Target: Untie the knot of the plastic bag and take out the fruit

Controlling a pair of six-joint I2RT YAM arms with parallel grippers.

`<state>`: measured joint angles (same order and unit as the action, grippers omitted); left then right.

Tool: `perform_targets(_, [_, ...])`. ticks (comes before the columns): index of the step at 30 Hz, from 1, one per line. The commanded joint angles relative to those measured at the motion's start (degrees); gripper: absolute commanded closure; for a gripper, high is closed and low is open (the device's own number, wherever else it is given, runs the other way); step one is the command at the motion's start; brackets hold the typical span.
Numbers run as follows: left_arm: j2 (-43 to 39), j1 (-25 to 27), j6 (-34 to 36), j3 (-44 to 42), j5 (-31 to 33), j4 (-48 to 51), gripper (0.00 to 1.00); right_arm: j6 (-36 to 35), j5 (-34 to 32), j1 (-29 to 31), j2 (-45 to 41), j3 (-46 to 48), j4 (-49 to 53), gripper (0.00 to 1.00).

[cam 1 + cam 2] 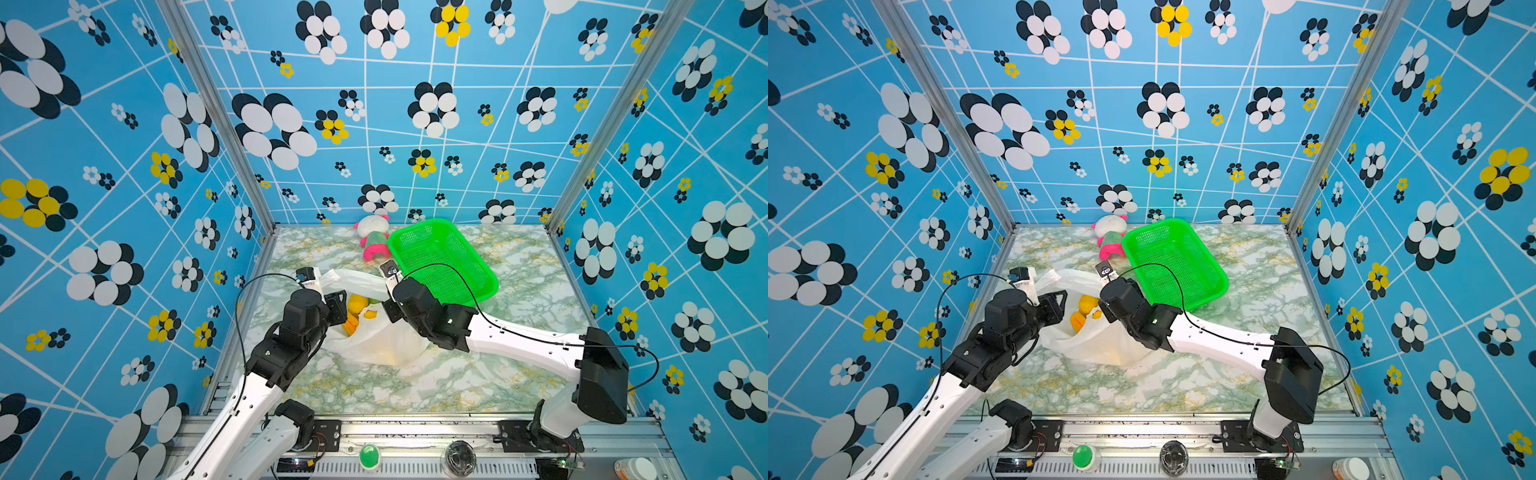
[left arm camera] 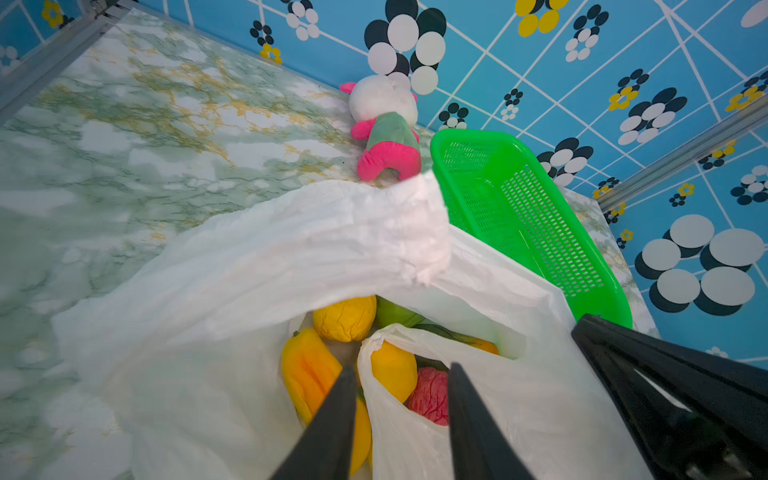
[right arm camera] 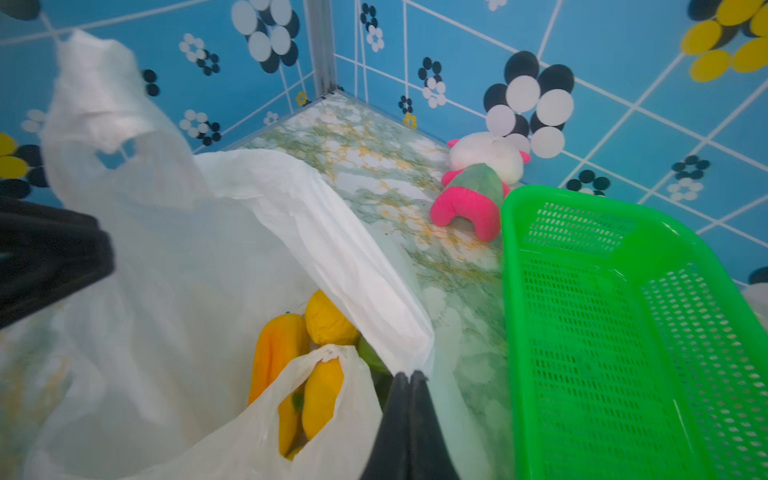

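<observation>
The right gripper [image 3: 409, 376] tight on the bag [image 3: 187, 249] rim, left gripper [image 2: 399, 374] narrowly apart astride a flap, fruit [image 2: 345, 318] inside.

Thin, translucent white plastic bag [image 1: 374, 345]: one.

Small toy fruits showing through the bag opening, left wrist view: five certain.
- lumpy yellow round fruit [image 2: 345, 320]: one
- long orange-yellow fruit [image 2: 309, 370]: one
- smooth yellow oval fruit [image 2: 392, 370]: one
- wrinkled pinkish-red fruit [image 2: 430, 395]: one
- green fruit [image 2: 395, 311]: one

An orange sliver [image 2: 484, 345] may be a sixth; cannot tell.

Bright green mesh plastic basket [image 1: 419, 227]: one.

White, pink and green plush doll [image 1: 372, 239]: one.

White-and-black robot arms: two, the left arm [image 1: 249, 399] and the right arm [image 1: 519, 340].

Round green push button [image 1: 369, 456]: one.

Clear glassy dome [image 1: 459, 457]: one.

White bottle [image 1: 633, 469]: one.
</observation>
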<state>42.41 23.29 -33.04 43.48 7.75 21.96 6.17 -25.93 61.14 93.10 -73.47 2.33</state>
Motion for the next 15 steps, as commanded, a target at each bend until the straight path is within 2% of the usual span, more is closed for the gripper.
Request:
perform_targets(1, [-2.9, -0.8, 1.0, 1.8, 6.5, 2.4, 0.94, -1.2, 14.6, -2.0, 1.2, -4.0, -4.0, 1.0])
perform_targets(3, [-5.8, -1.2, 0.1, 1.9, 11.0, 5.0, 1.0, -0.4, 20.8, -3.8, 1.6, -5.4, -5.9, 1.0])
perform_targets(8, [-16.0, -1.6, -2.0, -1.4, 17.8, 6.3, 1.0, 1.5, 32.6, -7.7, 5.2, -11.9, -8.3, 1.0])
perform_targets(10, [-18.9, -1.6, -2.1, -3.1, 17.5, 4.9, 1.0, 1.8, 36.6, -8.2, 7.8, -16.5, -7.5, 1.0])
perform_targets(13, [-19.4, -1.6, -1.4, -4.2, 13.9, 2.2, 0.94, 1.6, 41.4, -8.0, 12.0, -24.2, -4.7, 1.0])
perform_targets(15, [-17.4, -1.6, -0.9, -3.6, 9.8, 0.5, 0.82, 1.0, 42.1, -7.6, 13.9, -27.0, -2.4, 1.0])
